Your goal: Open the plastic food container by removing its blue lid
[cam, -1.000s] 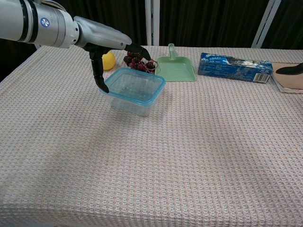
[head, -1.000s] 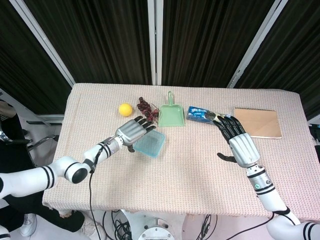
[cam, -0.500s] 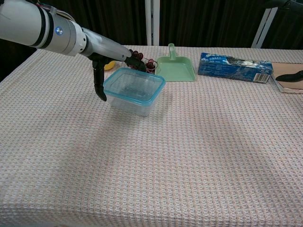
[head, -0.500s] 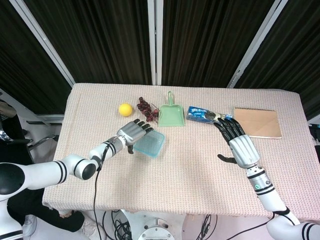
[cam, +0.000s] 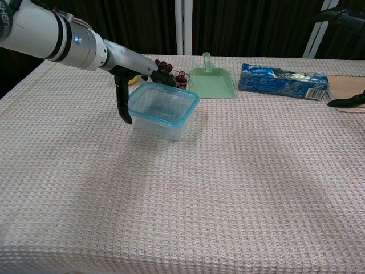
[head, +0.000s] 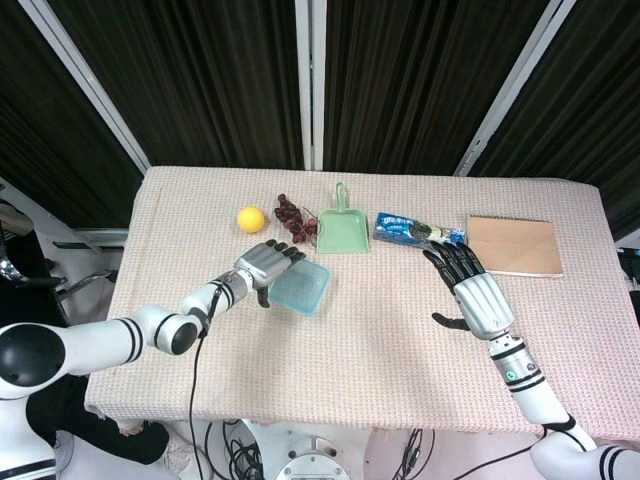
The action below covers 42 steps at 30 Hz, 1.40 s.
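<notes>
the box (head: 299, 288) is sitting left of the middle of the frame on the bench (head: 380, 330), with its blue lid (cam: 163, 103) on top. the left hand (head: 266, 264) is reaching over the box's left side. its thumb is hanging down by the left wall and its fingers (cam: 162, 78) are lying along the far edge. i cannot tell if it is really gripping yet.

the right hand (head: 474, 293) is waiting at the right of the frame, fingers spread, holding nothing, well apart from the box.

to do this well, i think the left hand should hook the lid's rim, not the clear wall below. the box looks light and may lift too. the right hand could be holding the box down while the lid is peeling up from one corner.
</notes>
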Available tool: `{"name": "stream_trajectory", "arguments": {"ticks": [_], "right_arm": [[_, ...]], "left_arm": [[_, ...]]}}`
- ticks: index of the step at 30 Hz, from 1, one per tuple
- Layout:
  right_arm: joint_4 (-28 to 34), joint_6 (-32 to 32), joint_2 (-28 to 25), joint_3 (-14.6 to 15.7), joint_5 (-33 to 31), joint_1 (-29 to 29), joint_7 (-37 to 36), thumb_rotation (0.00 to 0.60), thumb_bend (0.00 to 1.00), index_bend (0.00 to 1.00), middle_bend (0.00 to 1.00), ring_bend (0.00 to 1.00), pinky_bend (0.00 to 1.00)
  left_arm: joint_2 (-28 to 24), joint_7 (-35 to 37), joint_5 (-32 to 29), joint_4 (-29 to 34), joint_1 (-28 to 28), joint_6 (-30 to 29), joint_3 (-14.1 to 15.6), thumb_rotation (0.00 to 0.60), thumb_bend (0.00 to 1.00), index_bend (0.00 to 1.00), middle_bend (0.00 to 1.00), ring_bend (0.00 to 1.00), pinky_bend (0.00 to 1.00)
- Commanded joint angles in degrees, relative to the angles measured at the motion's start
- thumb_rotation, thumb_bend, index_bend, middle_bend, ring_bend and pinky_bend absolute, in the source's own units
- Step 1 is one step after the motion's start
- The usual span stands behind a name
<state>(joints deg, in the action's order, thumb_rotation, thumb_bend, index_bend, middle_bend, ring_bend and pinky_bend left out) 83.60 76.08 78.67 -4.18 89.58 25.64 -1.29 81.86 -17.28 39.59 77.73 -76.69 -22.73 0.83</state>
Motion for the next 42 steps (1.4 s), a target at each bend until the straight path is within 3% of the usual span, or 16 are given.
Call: {"name": "stream_trajectory", "arguments": {"ticks": [1,4,6,12,17,30,42], "right_arm": [[-0.80,-0.03,1.47,0.05,0.79,0.34,-0.09,0.600,0.00,0.00,0.08,0.00,0.00],[-1.94,-0.19,3.94,0.16,2.14,1.15,-0.63,0.600,0.00,0.03,0.16,0.01,0.07],[-2.92,-0.83,5.91,0.34,3.28,2.11,-0.66,0.600,0.00,0.10,0.24,0.06,0.17],[-5.82,-4.05,12.52,-0.48,4.76,5.93,0.11,0.600,0.00,0.47,0.52,0.41,0.58],[-8.91,-5.82,18.43,-1.56,5.59,9.06,1.24,0.600,0.00,0.64,0.65,0.57,0.76],[-20.26,-3.72,28.90,-1.51,7.42,11.89,2.87,0.600,0.00,0.71,0.73,0.67,0.88],[-22.97,-3.40,30.65,-1.65,6.36,12.67,1.39,0.600,0.00,0.71,0.74,0.68,0.88]], "left_arm": [[1.04,0.97,0.89,-1.09,0.17,-0.14,0.23,0.600,0.04,0.06,0.05,0.00,0.21],[2.10,2.03,1.20,-1.77,0.58,-1.18,0.10,0.600,0.04,0.14,0.14,0.06,0.29],[2.70,2.70,1.27,-1.79,0.90,-2.22,-0.16,0.600,0.04,0.19,0.19,0.11,0.35],[2.68,3.22,-0.99,1.04,0.65,-4.73,-0.07,0.600,0.04,0.25,0.27,0.18,0.44],[3.05,2.57,-4.63,4.03,0.15,-8.41,-0.07,0.600,0.04,0.24,0.27,0.18,0.45],[5.82,-2.70,-11.29,7.31,-0.49,-16.44,0.17,0.600,0.04,0.22,0.26,0.18,0.45],[6.86,-4.50,-11.33,6.77,-0.02,-16.54,-0.72,0.600,0.04,0.22,0.26,0.18,0.43]]}}
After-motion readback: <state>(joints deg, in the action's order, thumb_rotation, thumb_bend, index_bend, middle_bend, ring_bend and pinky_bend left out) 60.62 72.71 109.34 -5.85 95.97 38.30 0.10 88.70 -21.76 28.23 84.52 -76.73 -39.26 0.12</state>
